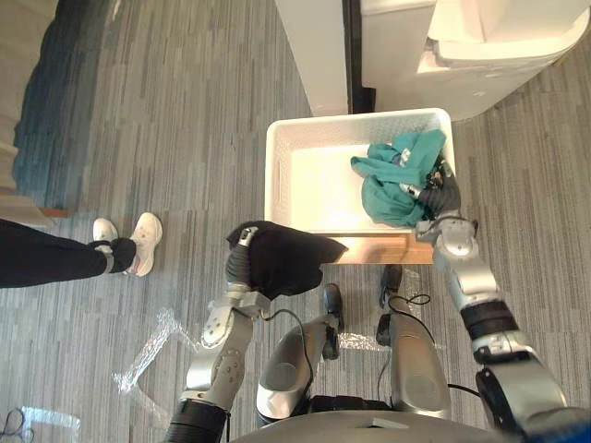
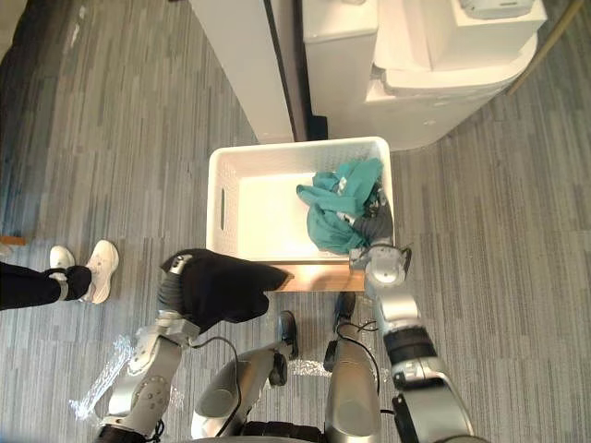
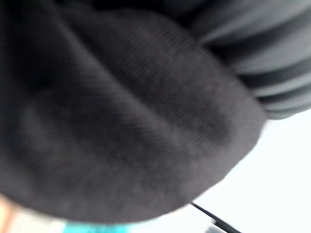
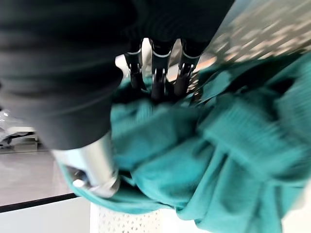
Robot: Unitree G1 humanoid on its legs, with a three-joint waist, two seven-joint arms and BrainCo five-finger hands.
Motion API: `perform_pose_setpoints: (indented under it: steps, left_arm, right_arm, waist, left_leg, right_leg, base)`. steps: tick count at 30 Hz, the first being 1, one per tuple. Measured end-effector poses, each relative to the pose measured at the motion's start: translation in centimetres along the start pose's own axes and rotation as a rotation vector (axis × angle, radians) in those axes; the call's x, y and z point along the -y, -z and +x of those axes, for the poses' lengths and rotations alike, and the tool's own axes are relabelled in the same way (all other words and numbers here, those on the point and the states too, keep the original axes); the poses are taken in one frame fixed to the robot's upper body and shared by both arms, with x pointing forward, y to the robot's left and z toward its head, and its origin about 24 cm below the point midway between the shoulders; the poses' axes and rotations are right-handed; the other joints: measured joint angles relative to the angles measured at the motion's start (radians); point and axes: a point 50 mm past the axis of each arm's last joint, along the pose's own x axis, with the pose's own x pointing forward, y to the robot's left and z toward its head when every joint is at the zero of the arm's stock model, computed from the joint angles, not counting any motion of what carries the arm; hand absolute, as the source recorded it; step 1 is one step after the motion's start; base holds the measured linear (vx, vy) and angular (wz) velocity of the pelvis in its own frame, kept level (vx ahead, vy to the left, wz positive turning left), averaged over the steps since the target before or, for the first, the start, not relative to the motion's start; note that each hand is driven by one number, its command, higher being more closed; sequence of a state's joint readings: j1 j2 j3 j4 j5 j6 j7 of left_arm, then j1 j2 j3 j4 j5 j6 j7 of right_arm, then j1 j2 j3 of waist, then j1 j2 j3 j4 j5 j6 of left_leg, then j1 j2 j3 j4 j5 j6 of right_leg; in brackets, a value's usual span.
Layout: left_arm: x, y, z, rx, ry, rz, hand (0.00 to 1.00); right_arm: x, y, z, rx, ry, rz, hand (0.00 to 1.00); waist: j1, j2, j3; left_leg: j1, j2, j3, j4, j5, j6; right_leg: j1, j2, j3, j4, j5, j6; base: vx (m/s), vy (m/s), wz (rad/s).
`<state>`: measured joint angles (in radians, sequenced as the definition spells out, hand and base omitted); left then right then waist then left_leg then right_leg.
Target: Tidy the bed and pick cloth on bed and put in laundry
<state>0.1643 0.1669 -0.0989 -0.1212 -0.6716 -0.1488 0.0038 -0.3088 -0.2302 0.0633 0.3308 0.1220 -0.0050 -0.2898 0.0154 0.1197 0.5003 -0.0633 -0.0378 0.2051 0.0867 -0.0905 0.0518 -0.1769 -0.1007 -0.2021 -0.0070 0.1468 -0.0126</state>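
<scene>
- The white laundry basket [image 1: 275, 175] stands on a wooden board above the grey striped floor [image 1: 185, 111], in the middle of the scene. A strip of the board [image 1: 379, 249] shows along its near side.
- The teal cloth [image 1: 388, 189] lies inside the basket, in its right half, bunched against the right wall and the near right corner.
- The right hand [image 1: 443, 198] is at the near right corner of the basket, on the teal cloth. In the right wrist view its fingers [image 4: 154, 68] are pointing down into the folds, with the thumb below them, but they are spread open, not clamped on this cloth.
- The left hand [image 1: 242, 257] is raised just near the basket's near left corner, outside of it.
- The black cloth [image 1: 291, 258] hangs over the left hand and covers it. Its tip reaches toward the near rim of the basket. I cannot tell whether the hand grips the cloth or only carries it.
- A person stands at the far left, with dark trousers and 2 white shoes [image 1: 143, 242].
- White furniture [image 1: 480, 55] stands beyond the basket, at the far right.
</scene>
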Motion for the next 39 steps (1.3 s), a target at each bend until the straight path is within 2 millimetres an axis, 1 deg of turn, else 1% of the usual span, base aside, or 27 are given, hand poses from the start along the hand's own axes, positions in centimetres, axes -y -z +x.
perform_pose_setpoints:
  steps: [1,2,4,5,7,9,10,12,13,14,15,17,18,20,21,22,24,27,29,31,32,34,35,36,37,38,39]
  left_arm:
    - [0.1,-0.4,-0.4,0.014,0.008,0.018,1.0]
    - [0.1,-0.5,-0.9,0.015,0.012,0.033,1.0]
    - [-0.1,-0.6,-1.5,0.011,0.015,0.035,1.0]
    - [-0.2,-0.7,-1.9,0.012,0.018,0.037,1.0]
    - [-0.3,-1.3,-2.5,0.03,0.033,0.041,1.0]
    - [0.1,-2.5,-2.8,0.077,0.085,0.051,1.0]
    - [0.2,-2.8,-2.8,0.09,0.104,0.048,1.0]
    - [1.1,-4.8,-2.8,0.173,0.198,0.036,1.0]
    - [1.4,-5.2,-2.7,0.194,0.225,0.032,1.0]
    - [1.9,-6.1,-2.6,0.233,0.279,0.015,1.0]
    - [2.1,-6.4,-2.6,0.246,0.297,0.006,1.0]
    - [3.5,-8.0,-2.3,0.316,0.425,-0.055,1.0]
    - [3.8,-8.3,-2.1,0.322,0.445,-0.065,1.0]
    - [4.7,-9.1,-1.3,0.313,0.536,-0.097,1.0]
    - [4.8,-9.3,-1.1,0.308,0.549,-0.102,1.0]
    - [5.3,-9.8,-0.6,0.309,0.588,-0.102,1.0]
    - [5.8,-10.6,-0.1,0.336,0.612,-0.099,1.0]
    - [6.4,-12.4,0.8,0.412,0.598,-0.077,1.0]
    - [7.1,-14.0,1.4,0.507,0.574,-0.009,1.0]
    - [8.0,-15.2,1.7,0.577,0.585,0.013,1.0]
    - [8.6,-15.8,1.9,0.623,0.591,0.032,1.0]
    - [9.1,-16.0,1.9,0.656,0.591,0.079,1.0]
    - [9.8,-15.4,2.0,0.65,0.602,0.148,1.0]
    - [10.5,-14.3,2.3,0.619,0.618,0.207,1.0]
    - [10.7,-13.6,2.5,0.599,0.619,0.233,1.0]
    - [11.2,-11.4,3.2,0.521,0.61,0.306,1.0]
    - [11.0,-9.0,4.0,0.431,0.58,0.384,1.0]
  right_arm:
    - [0.2,0.9,-0.7,-0.017,0.006,-0.01,0.0]
    - [0.3,2.1,-1.5,-0.051,0.014,-0.006,0.0]
    - [0.4,3.4,-2.5,-0.098,0.03,-0.002,0.0]
    - [0.6,4.7,-3.5,-0.143,0.045,-0.011,0.0]
    - [1.0,6.4,-4.7,-0.21,0.067,-0.03,0.0]
    - [1.7,8.7,-6.3,-0.31,0.097,-0.079,0.0]
    - [1.9,9.1,-6.6,-0.333,0.105,-0.085,0.0]
    - [1.9,10.7,-7.5,-0.413,0.136,-0.082,0.0]
    - [2.0,11.0,-7.8,-0.429,0.146,-0.078,0.0]
    - [1.9,11.6,-8.3,-0.46,0.158,-0.078,0.0]
    - [1.9,11.8,-8.5,-0.47,0.16,-0.078,0.0]
    - [2.0,12.9,-9.4,-0.521,0.177,-0.075,0.0]
    - [2.0,13.1,-9.5,-0.53,0.179,-0.077,0.0]
    - [1.6,14.2,-10.7,-0.59,0.18,-0.075,0.0]
    - [1.6,14.4,-11.0,-0.601,0.179,-0.073,0.0]
    - [1.4,14.9,-11.8,-0.628,0.179,-0.066,0.0]
    - [1.5,15.5,-12.8,-0.663,0.186,-0.054,0.0]
    - [1.9,16.5,-14.6,-0.723,0.199,-0.053,0.0]
    - [2.2,17.6,-16.5,-0.8,0.216,-0.04,0.0]
    - [2.4,18.6,-18.3,-0.867,0.229,-0.037,0.0]
    - [2.6,19.2,-19.8,-0.915,0.236,-0.047,0.0]
    - [2.8,19.5,-20.9,-0.93,0.231,-0.048,0.0]
    - [2.9,19.3,-20.8,-0.9,0.227,-0.041,0.0]
    - [2.7,18.7,-20.2,-0.849,0.208,-0.043,0.0]
    - [2.6,18.4,-19.9,-0.821,0.197,-0.043,0.0]
    - [1.9,17.3,-19.1,-0.732,0.152,-0.048,0.0]
    - [1.3,16.2,-18.3,-0.656,0.114,-0.046,0.0]
  waist:
    - [0.001,-0.001,-0.005]
    - [0.001,-0.006,-0.034]
    - [0.003,-0.013,-0.065]
    - [0.005,-0.018,-0.092]
    - [0.006,-0.029,-0.138]
    - [0.009,-0.038,-0.178]
    - [0.011,-0.039,-0.191]
    - [0.013,-0.051,-0.226]
    - [0.014,-0.053,-0.231]
    - [0.017,-0.058,-0.251]
    - [0.018,-0.06,-0.258]
    - [0.024,-0.064,-0.276]
    - [0.024,-0.065,-0.279]
    - [0.027,-0.072,-0.32]
    - [0.026,-0.073,-0.329]
    - [0.026,-0.076,-0.346]
    - [0.017,-0.078,-0.367]
    - [0.003,-0.077,-0.388]
    - [-0.006,-0.077,-0.419]
    - [-0.011,-0.077,-0.43]
    - [-0.021,-0.074,-0.441]
    - [-0.028,-0.067,-0.445]
    - [-0.04,-0.065,-0.449]
    - [-0.057,-0.068,-0.449]
    - [-0.059,-0.067,-0.45]
    - [-0.066,-0.069,-0.45]
    - [-0.075,-0.071,-0.452]
  left_leg:
    - [0.015,0.001,0.002,-0.008,-0.001,0.002]
    - [0.017,0.003,0.003,-0.02,0.0,0.005]
    - [0.031,0.006,0.003,-0.035,0.001,0.004]
    - [0.055,0.01,0.003,-0.048,0.0,0.002]
    - [0.069,0.018,0.004,-0.053,0.001,-0.006]
    - [0.105,0.026,0.003,-0.061,-0.002,-0.01]
    - [0.115,0.028,0.002,-0.066,-0.003,-0.011]
    - [0.141,0.033,0.003,-0.079,-0.007,-0.016]
    - [0.148,0.034,0.003,-0.082,-0.007,-0.017]
    - [0.152,0.034,0.003,-0.085,-0.009,-0.018]
    - [0.152,0.034,0.003,-0.085,-0.01,-0.018]
    - [0.173,0.035,0.008,-0.085,-0.016,-0.018]
    - [0.178,0.035,0.011,-0.084,-0.018,-0.02]
    - [0.194,0.037,0.039,-0.084,-0.027,-0.024]
    - [0.195,0.038,0.042,-0.084,-0.027,-0.024]
    - [0.204,0.041,0.057,-0.085,-0.029,-0.028]
    - [0.206,0.043,0.064,-0.084,-0.034,-0.032]
    - [0.225,0.052,0.092,-0.08,-0.051,-0.043]
    - [0.229,0.06,0.109,-0.076,-0.059,-0.048]
    - [0.239,0.066,0.122,-0.076,-0.064,-0.051]
    - [0.243,0.071,0.132,-0.076,-0.068,-0.054]
    - [0.257,0.076,0.155,-0.076,-0.074,-0.059]
    - [0.26,0.078,0.167,-0.074,-0.077,-0.063]
    - [0.263,0.078,0.177,-0.073,-0.08,-0.065]
    - [0.264,0.079,0.181,-0.073,-0.081,-0.066]
    - [0.271,0.081,0.198,-0.072,-0.085,-0.068]
    - [0.273,0.084,0.211,-0.067,-0.09,-0.071]
  right_leg:
    - [0.023,0.004,0.0,-0.023,-0.002,0.008]
    - [0.031,0.008,0.0,-0.046,0.003,0.016]
    - [0.05,0.015,-0.001,-0.068,0.007,0.022]
    - [0.075,0.022,-0.003,-0.082,0.01,0.025]
    - [0.088,0.031,-0.004,-0.087,0.007,0.021]
    - [0.119,0.04,-0.006,-0.087,0.002,0.015]
    - [0.126,0.042,-0.005,-0.088,0.0,0.016]
    - [0.147,0.048,-0.003,-0.088,-0.006,0.018]
    - [0.152,0.049,-0.003,-0.088,-0.007,0.018]
    - [0.155,0.049,-0.003,-0.088,-0.011,0.018]
    - [0.155,0.05,-0.002,-0.088,-0.011,0.017]
    - [0.174,0.051,0.005,-0.088,-0.012,0.017]
    - [0.178,0.052,0.01,-0.088,-0.012,0.017]
    - [0.186,0.057,0.042,-0.088,-0.018,0.018]
    - [0.186,0.058,0.045,-0.088,-0.018,0.018]
    - [0.188,0.061,0.053,-0.088,-0.018,0.018]
    - [0.19,0.063,0.057,-0.088,-0.018,0.018]
    - [0.202,0.073,0.08,-0.089,-0.019,0.017]
    - [0.202,0.08,0.086,-0.088,-0.019,0.016]
    - [0.208,0.086,0.092,-0.088,-0.021,0.013]
    - [0.21,0.091,0.1,-0.088,-0.022,0.012]
    - [0.215,0.097,0.113,-0.088,-0.022,0.012]
    - [0.215,0.1,0.121,-0.088,-0.022,0.011]
    - [0.215,0.102,0.133,-0.088,-0.022,0.012]
    - [0.215,0.102,0.136,-0.088,-0.022,0.012]
    - [0.215,0.107,0.149,-0.088,-0.021,0.011]
    - [0.215,0.111,0.162,-0.088,-0.02,0.011]
  base:
    - [-0.01,0.02,-0.03]
    - [0.0,0.0,0.0]
    - [0.1,0.015,0.02]
    - [0.16,0.013,0.01]
    - [0.15,0.013,0.0]
    - [0.17,0.025,0.02]
    - [0.14,0.035,0.02]
    - [0.12,0.045,0.02]
    - [0.08,0.038,0.01]
    - [0.0,0.0,0.0]
    - [0.0,0.0,0.0]
    - [0.01,0.026,-0.04]
    - [-0.02,0.026,-0.17]
    - [-0.03,0.015,-0.3]
    - [-0.02,-0.002,-0.32]
    - [-0.02,-0.01,-0.24]
    - [-0.03,-0.014,-0.16]
    - [-0.03,-0.01,-0.23]
    - [-0.01,-0.011,-0.21]
    - [0.02,-0.005,-0.16]
    - [0.03,0.004,-0.19]
    - [0.03,0.012,-0.27]
    - [0.02,0.02,-0.26]
    - [0.01,0.02,-0.2]
    - [0.0,0.016,-0.28]
    - [0.0,0.015,-0.32]
    - [0.0,0.011,-0.33]
